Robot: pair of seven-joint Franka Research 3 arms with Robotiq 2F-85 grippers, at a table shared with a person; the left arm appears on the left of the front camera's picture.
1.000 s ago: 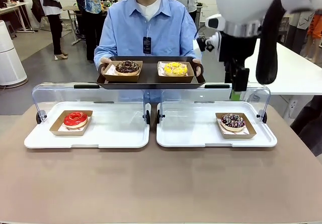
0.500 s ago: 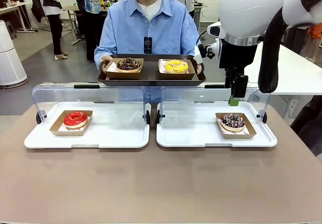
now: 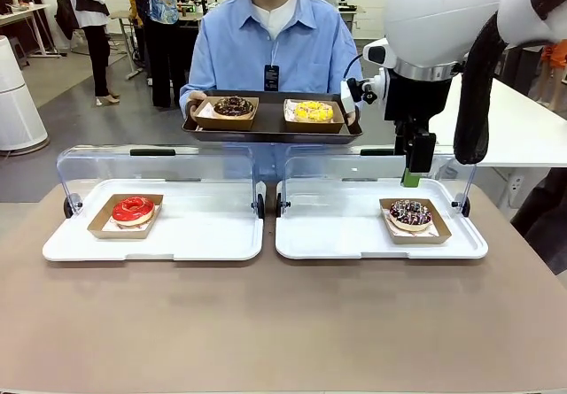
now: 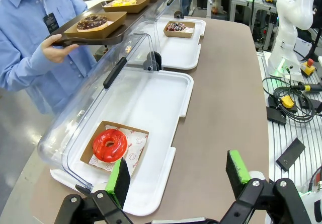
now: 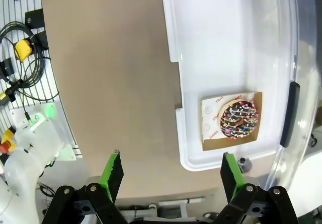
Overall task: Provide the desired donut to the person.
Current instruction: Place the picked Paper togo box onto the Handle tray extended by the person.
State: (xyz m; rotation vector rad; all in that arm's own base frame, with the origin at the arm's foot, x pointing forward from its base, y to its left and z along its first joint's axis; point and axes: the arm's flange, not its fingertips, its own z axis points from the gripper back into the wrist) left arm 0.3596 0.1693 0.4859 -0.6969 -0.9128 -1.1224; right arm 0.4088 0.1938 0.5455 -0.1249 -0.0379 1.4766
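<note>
The person point(image 3: 266, 44) in a light blue shirt stands across the table and holds a dark tray point(image 3: 273, 130) at chest height. On it sit a chocolate donut point(image 3: 233, 106) and a yellow donut point(image 3: 313, 110), each in a brown box. A red donut point(image 3: 133, 208) point(image 4: 109, 145) lies in the left white tray point(image 3: 204, 239). A sprinkled chocolate donut point(image 3: 410, 212) point(image 5: 240, 119) lies in the right white tray point(image 3: 337, 235). My right gripper point(image 3: 411, 180) point(image 5: 171, 176) hangs open above that tray's back edge, holding nothing. My left gripper point(image 4: 176, 176) is open and empty, near the red donut's tray.
Both white trays have clear lids point(image 3: 159, 168) tipped open at the back, between me and the person. Cables and a yellow control box point(image 5: 22, 48) lie off the table's side. Bystanders point(image 3: 159, 22) stand far behind. A white table point(image 3: 523, 128) sits at the back right.
The person has lifted the dark tray higher and shifted it slightly right. My right arm came down a little toward the right tray, then held still.
</note>
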